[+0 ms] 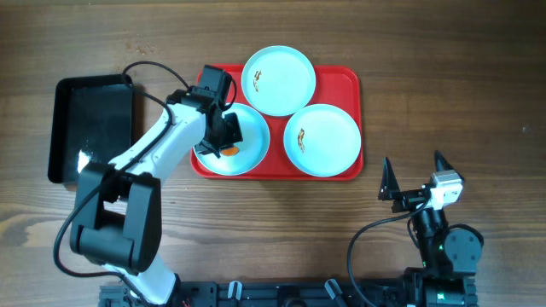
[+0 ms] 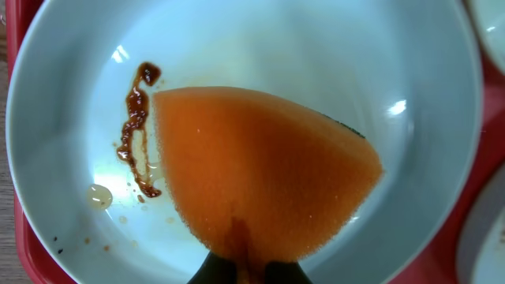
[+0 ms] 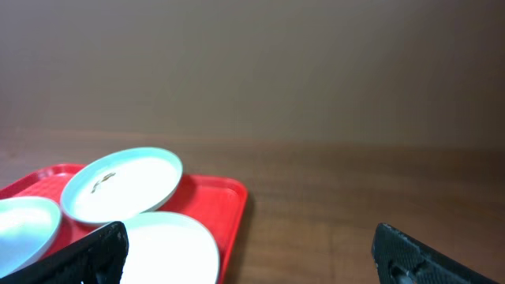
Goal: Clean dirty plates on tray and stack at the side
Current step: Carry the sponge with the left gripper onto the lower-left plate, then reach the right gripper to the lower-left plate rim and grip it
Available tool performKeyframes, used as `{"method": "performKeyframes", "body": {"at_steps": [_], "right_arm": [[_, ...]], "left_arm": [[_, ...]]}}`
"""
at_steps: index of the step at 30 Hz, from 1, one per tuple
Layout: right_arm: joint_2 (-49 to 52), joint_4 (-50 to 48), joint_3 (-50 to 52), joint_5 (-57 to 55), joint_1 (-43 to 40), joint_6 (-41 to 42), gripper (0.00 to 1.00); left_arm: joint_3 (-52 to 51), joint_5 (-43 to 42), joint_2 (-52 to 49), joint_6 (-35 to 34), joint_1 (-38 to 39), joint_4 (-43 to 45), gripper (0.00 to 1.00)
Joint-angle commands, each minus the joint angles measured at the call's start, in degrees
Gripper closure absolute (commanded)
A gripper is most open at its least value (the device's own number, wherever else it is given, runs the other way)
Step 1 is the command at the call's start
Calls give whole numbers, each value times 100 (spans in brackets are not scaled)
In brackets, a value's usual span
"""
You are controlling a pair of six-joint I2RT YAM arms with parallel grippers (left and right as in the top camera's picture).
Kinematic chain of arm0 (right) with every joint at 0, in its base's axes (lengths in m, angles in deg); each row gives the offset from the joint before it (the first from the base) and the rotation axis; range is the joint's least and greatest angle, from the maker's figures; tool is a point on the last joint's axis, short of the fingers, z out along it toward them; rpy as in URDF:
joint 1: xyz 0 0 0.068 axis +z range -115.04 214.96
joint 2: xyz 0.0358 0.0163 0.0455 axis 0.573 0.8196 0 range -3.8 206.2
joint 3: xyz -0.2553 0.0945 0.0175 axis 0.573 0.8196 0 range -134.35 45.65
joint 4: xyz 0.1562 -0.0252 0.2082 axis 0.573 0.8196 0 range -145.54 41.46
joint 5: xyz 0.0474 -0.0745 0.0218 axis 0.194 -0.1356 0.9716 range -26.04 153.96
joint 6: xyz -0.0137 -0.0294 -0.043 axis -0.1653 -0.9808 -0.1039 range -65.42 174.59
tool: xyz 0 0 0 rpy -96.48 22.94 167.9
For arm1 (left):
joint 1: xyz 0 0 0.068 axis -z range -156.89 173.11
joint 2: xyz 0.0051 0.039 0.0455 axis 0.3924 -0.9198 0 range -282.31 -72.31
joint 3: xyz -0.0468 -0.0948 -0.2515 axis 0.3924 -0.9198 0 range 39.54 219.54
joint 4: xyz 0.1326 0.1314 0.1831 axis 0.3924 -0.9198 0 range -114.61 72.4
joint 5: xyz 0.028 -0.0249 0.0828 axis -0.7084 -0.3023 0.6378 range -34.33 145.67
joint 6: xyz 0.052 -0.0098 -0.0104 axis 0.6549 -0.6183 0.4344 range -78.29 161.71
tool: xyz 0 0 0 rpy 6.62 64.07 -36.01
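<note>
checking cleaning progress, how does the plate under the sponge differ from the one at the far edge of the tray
The near-left plate has the orange sponge held in it by the left gripper; the far plate has nothing over it. The near-left plate's brown smear is a long wavy streak; the far plate's is a similarly long streak. Both are round, pale blue, dirty, on the red tray.

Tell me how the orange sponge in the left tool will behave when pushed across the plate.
The orange sponge looks porous and foamy, so it probably squashes and bends rather than staying stiff. It likely weighs little for its bulk. Its rough face should drag on the glossy plate, perhaps nudging it.
</note>
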Motion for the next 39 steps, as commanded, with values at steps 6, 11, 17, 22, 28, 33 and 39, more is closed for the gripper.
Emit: {"method": "performKeyframes", "body": {"at_steps": [6, 11, 17, 22, 28, 33, 39], "right_arm": [[-20, -713, 9, 1683, -20, 2669, 0], [-20, -1882, 7, 1335, -22, 5608, 0], [330, -2551, -671, 1327, -22, 5031, 0], [2022, -573, -2402, 2450, -22, 2435, 0], [5407, 3314, -5759, 3381, -15, 313, 0], [7536, 5722, -8096, 3298, 313, -133, 0], [8835, 5490, -8426, 3650, 916, 446, 0]], "left_arm": [[-26, 168, -55, -127, 11, 105, 96], [-26, 170, -55, -125, 11, 85, 96], [-26, 173, -55, -122, 7, 39, 96], [-26, 173, -55, -122, 7, 44, 96], [-26, 173, -55, -122, 7, 63, 96], [-26, 173, -55, -125, 7, 85, 96], [-26, 170, -55, -125, 7, 105, 96]]}}
